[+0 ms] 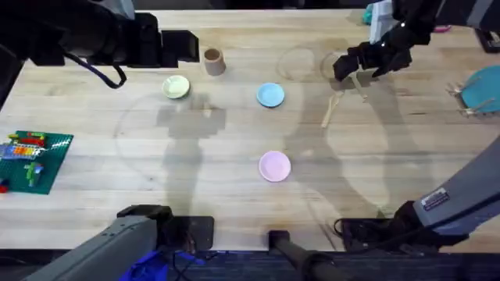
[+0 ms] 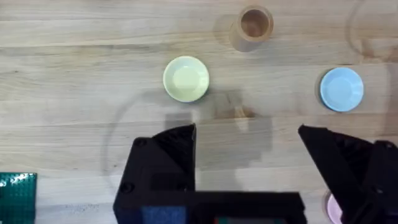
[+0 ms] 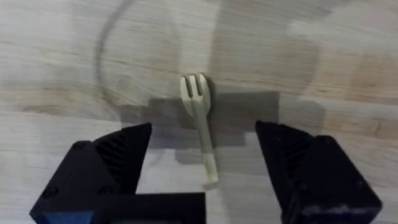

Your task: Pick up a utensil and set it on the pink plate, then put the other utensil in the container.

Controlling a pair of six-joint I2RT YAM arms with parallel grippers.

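Observation:
The wooden fork [image 3: 200,124] lies flat on the table, tines away from the wrist camera. My right gripper [image 3: 204,134] hovers over it, open, one finger on each side of the handle and not touching it. From overhead the right gripper [image 1: 356,67] is at the far right-centre, above the fork [image 1: 359,84]. The wooden spoon [image 1: 331,109] lies just nearer, to its left. The pink plate [image 1: 274,166] sits bare at centre front. The tan cup [image 1: 213,61] stands at the back. My left gripper [image 1: 184,47] is open and holds nothing beside the cup [image 2: 253,26].
A pale-yellow plate [image 1: 176,87] and a light-blue plate [image 1: 270,95] lie in the back half. A green brick baseplate [image 1: 31,158] with bricks sits at the left edge. A teal object [image 1: 483,86] is at the right edge.

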